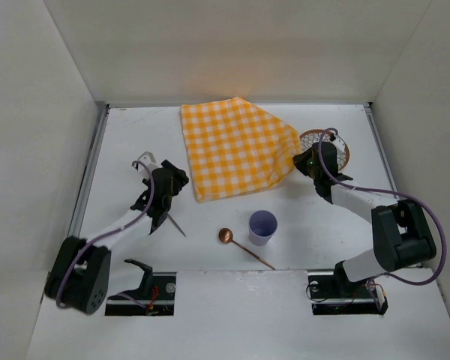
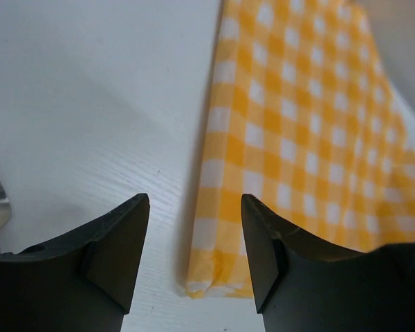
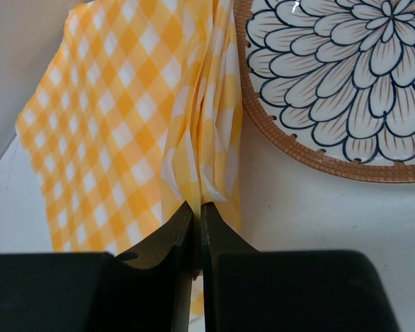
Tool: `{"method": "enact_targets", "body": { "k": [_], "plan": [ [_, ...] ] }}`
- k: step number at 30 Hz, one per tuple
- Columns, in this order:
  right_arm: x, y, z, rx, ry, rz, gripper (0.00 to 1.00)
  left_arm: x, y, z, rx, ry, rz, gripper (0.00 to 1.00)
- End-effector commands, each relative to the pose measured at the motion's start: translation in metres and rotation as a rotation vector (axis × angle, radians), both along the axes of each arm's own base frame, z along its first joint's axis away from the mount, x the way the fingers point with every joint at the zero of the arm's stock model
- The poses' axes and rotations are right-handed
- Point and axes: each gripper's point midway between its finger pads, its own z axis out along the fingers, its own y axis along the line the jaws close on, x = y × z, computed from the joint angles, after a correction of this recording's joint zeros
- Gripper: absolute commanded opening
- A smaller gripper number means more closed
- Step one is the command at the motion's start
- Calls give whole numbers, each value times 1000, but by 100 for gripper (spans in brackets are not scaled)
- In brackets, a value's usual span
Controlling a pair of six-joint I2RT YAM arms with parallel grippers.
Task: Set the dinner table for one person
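A yellow-and-white checked cloth lies spread on the white dinner table. My right gripper is shut on the cloth's right edge, pinching a bunched fold. A flower-patterned plate with a brown rim sits just right of it, partly hidden by my arm; it shows in the right wrist view. My left gripper is open and empty, low over the table, still short of the cloth's near left corner. A fork lies left of it.
A lilac cup stands near the front middle. A copper spoon lies left of the cup. The fork's handle lies by my left arm. White walls close in the table on three sides.
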Motion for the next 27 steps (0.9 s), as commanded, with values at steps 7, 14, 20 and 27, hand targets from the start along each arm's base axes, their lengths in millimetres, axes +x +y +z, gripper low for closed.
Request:
{"method": "enact_targets", "body": {
  "k": [7, 14, 20, 27],
  "plan": [
    [-12, 3, -7, 12, -1, 13, 13, 23, -65, -43, 61, 203, -254, 49],
    [-17, 2, 1, 20, -24, 14, 13, -25, -36, -73, 157, 357, -214, 48],
    [-16, 8, 5, 26, -37, 28, 13, -53, -40, -89, 192, 420, -237, 49],
    [-23, 7, 4, 28, -40, 34, 13, -38, -49, -107, 161, 417, -234, 49]
  ]
}}
